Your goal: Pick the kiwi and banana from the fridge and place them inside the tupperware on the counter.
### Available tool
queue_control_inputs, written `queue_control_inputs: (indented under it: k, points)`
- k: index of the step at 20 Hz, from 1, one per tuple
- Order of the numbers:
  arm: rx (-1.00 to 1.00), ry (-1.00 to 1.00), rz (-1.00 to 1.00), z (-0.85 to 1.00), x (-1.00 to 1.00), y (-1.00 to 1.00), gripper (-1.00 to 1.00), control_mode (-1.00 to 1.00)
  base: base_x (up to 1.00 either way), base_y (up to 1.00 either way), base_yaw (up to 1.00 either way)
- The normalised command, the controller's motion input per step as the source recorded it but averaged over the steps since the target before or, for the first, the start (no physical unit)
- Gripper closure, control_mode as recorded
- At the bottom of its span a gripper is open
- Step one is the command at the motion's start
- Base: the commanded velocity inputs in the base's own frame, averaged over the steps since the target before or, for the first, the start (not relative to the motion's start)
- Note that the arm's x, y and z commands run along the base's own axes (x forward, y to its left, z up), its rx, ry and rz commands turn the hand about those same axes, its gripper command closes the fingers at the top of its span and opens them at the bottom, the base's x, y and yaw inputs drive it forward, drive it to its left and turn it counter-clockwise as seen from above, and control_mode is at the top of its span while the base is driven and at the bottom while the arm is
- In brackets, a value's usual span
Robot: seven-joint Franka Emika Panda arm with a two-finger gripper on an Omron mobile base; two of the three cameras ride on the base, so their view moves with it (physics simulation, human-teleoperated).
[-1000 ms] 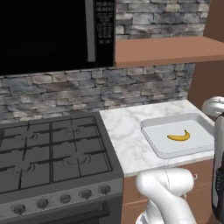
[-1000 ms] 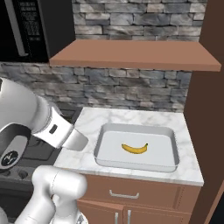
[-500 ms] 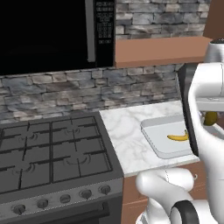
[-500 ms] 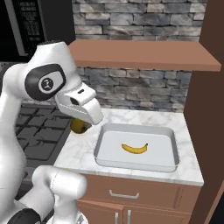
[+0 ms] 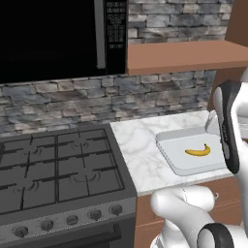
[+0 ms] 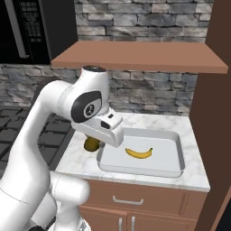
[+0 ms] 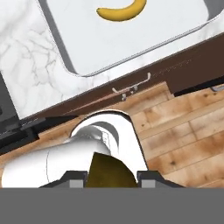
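The yellow banana [image 6: 139, 153] [image 5: 197, 151] [image 7: 122, 10] lies in the middle of the pale tupperware [image 6: 178, 154] [image 5: 167, 146] [image 7: 83, 48], which sits on the white marble counter [image 6: 145, 121] [image 5: 140, 152]. My gripper [image 6: 93, 144] [image 7: 110, 178] hangs in front of the counter, short of the tupperware. It is shut on the kiwi [image 6: 92, 143] [image 7: 106, 169], an olive-green lump between the fingers. In the hand view the tupperware's corner and the banana lie far above the fingertips. The fridge is out of view.
A black stove top [image 5: 53, 169] adjoins the counter on the left, under a black microwave [image 5: 53, 34]. A brown shelf [image 6: 140, 56] overhangs the counter, and a brown side panel [image 6: 212, 135] closes it on the right. Cabinet fronts with silver handles [image 6: 122, 200] stand below.
The arm has swung toward the counter with the kiwi and now holds it in front of the counter's edge, short of the tupperware. The banana has not moved.
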Motion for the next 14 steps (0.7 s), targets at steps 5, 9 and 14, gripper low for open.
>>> queue_control_inputs:
  k: [5,9,14]
  points:
    - [0.06,0.07,-0.07,-0.44,0.56,0.00,1.00,-1.00,0.00,0.00,0.00]
    - [0.00,0.10,-0.13,-0.37,0.64,0.00,1.00,-1.00,0.00,0.00,0.00]
    - [0.00,0.02,-0.11,-0.45,0.63,0.00,1.00,-1.00,0.00,0.00,0.00]
